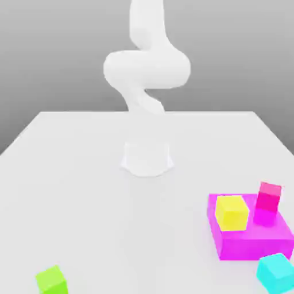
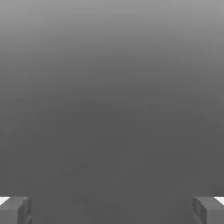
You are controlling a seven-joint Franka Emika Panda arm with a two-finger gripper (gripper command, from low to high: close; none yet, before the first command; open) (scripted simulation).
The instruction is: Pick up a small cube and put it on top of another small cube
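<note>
Arm upright above the table [image 1: 69, 172], fingers [image 2: 15, 210] spread wide and grasping nothing. Loose small cubes are seen near the front edge: green cube [image 1: 51, 280] at the exterior view's left, cyan cube [image 1: 275, 273] at its right beside the magenta block [image 1: 247, 241] carrying a yellow cube [image 1: 232, 212] and a pink cube [image 1: 268, 198]. One loose cube should be approached from directly above, fingers kept apart and squared to its faces

White table [image 1: 69, 189], white arm [image 1: 146, 69]; magenta slab [image 1: 252, 244]; small cubes yellow [image 1: 231, 212], pink [image 1: 269, 197], cyan [image 1: 277, 272], green [image 1: 51, 281].
</note>
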